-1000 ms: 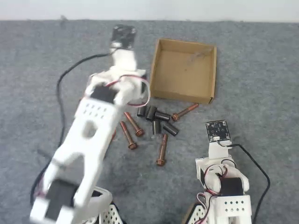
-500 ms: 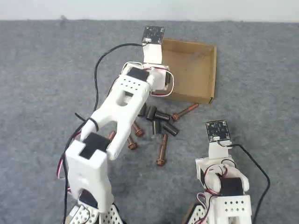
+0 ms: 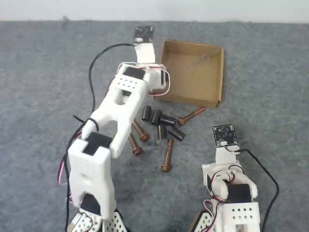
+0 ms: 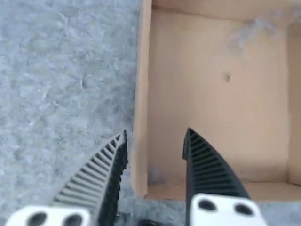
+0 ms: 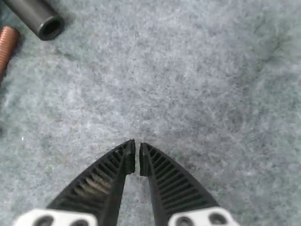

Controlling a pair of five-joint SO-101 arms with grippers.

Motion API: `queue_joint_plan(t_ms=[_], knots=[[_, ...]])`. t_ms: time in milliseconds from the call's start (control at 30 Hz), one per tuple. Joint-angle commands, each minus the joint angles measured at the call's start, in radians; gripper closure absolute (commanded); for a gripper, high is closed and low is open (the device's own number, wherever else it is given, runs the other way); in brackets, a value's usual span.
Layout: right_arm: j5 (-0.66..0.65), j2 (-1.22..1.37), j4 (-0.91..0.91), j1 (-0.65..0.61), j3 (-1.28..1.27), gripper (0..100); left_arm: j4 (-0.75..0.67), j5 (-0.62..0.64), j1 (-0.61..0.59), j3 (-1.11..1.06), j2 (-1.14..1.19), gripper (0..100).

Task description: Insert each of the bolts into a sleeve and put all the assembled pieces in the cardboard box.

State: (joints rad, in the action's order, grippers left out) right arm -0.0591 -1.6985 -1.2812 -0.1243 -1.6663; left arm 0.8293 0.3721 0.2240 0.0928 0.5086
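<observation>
The cardboard box (image 3: 186,100) stands open-topped at the back of the grey mat, with nothing inside. Several copper bolts (image 3: 167,154) and black sleeves (image 3: 167,120) lie loose in front of it. My left arm (image 3: 120,104) stretches over that pile to the box's left side. In the left wrist view, my left gripper (image 4: 156,132) is open and holds nothing, its fingers on either side of the box's left wall (image 4: 140,94) near the front corner. My right gripper (image 5: 137,143) is shut on nothing, low over bare mat, with a sleeve (image 5: 40,19) and a bolt (image 5: 7,47) farther off.
My right arm (image 3: 227,188) sits folded at the front right, away from the pile. Grey mat (image 3: 270,121) covers the table, with open room left and right of the parts. A black cable (image 3: 94,67) loops off the left arm.
The left arm swung right from the mat toward the box, then eased back left over the box's left wall. The right arm and the loose parts have not moved.
</observation>
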Motion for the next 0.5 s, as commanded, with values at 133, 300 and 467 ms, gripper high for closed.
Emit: queue_joint_plan(t_ms=[133, 300, 467], knots=[[-0.012, -0.018, 0.008, 0.007, 0.002, 99.1, -0.106, -0.020, -0.005, 0.054, 0.094, 82], [-0.012, -0.018, 0.008, 0.007, 0.002, 99.1, -0.077, -0.048, -0.003, 0.051, 0.078, 96], [-0.012, -0.018, 0.008, 0.008, 0.002, 99.1, -0.051, -0.121, -0.026, 0.051, 0.078, 99]])
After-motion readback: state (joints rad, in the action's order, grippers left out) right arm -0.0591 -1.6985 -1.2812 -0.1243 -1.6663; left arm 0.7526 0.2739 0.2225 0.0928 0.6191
